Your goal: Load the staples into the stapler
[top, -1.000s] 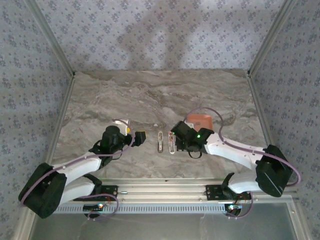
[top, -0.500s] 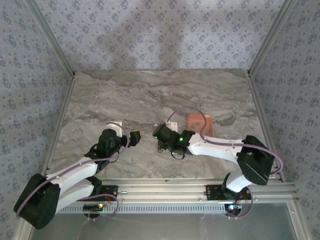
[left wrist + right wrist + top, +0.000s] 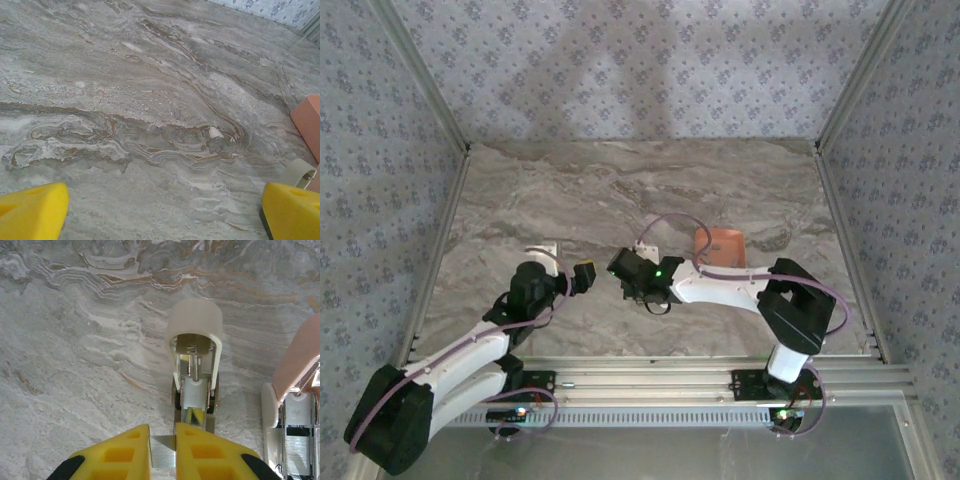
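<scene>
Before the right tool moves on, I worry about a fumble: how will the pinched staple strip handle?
The staple strip, a grey metal piece pinched by the right tool, is probably stiff and light. Its smooth faces look slippery, so it could twist. It may snap if jammed against the open stapler.

The left arm (image 3: 460,350) and the right arm (image 3: 720,290) share one build: smooth white link shells set between bulky black joint housings (image 3: 800,315). A thin purple cable (image 3: 672,219) runs along each arm and loops free near the wrist. Each arm ends in a small black base (image 3: 515,384). A green light (image 3: 658,270) glows on the right arm's black wrist block. The left gripper (image 3: 582,274) and the right gripper (image 3: 618,265) have black bodies and bright yellow plastic fingers (image 3: 117,455). The right pair show rectangular moulded recesses and black trim at the outer edges. The left pair (image 3: 30,210) look plain and wedge-shaped.
</scene>
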Controlling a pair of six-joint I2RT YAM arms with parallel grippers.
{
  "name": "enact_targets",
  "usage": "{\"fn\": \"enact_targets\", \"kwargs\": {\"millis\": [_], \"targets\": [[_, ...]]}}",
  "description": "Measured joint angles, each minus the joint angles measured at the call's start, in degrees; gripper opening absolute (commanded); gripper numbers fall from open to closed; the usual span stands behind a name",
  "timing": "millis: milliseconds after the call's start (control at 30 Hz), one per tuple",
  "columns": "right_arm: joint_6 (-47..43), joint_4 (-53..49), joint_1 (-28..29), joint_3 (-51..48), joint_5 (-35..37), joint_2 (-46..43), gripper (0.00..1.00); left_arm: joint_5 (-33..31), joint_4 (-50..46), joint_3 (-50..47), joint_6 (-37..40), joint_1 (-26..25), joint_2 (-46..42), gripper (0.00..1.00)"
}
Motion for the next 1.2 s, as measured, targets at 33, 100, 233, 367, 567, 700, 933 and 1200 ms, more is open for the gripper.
{"fn": "enact_targets", "kwargs": {"millis": [33, 100, 233, 367, 567, 700, 933, 1200], "targets": [[0.0, -0.3, -0.2, 0.0, -0.2, 0.2, 0.16, 0.0, 0.0, 0.0, 0.0, 0.1, 0.0, 0.99], [0.0, -1.0, -0.4, 0.2, -0.6, 0.6, 0.16, 0.0, -0.1, -0.1, 0.0, 0.2, 0.0, 0.98], [0.1, -2.1, -0.7, 0.9, -0.7, 1.0, 0.16, 0.0, -0.3, -0.2, 0.0, 0.3, 0.0, 0.99], [0.1, -2.7, -0.9, 1.2, -0.9, 1.1, 0.16, 0.0, -0.5, -0.3, 0.2, 0.3, 0.0, 0.98], [0.1, -3.5, -1.2, 1.3, -0.9, 1.4, 0.16, 0.0, -0.5, -0.4, 0.2, 0.3, 0.0, 0.99], [0.1, -3.8, -1.4, 1.3, -1.1, 1.7, 0.16, 0.0, -0.5, -0.4, 0.4, 0.6, 0.0, 0.99], [0.0, -4.1, -1.7, 1.9, -1.7, 2.8, 0.16, 0.0, -0.5, -0.4, 0.8, 0.7, 0.0, 0.99], [0.0, -4.4, -1.7, 2.2, -2.1, 3.1, 0.16, 0.0, -0.7, -0.4, 2.0, 1.2, -0.7, 0.99]]}}
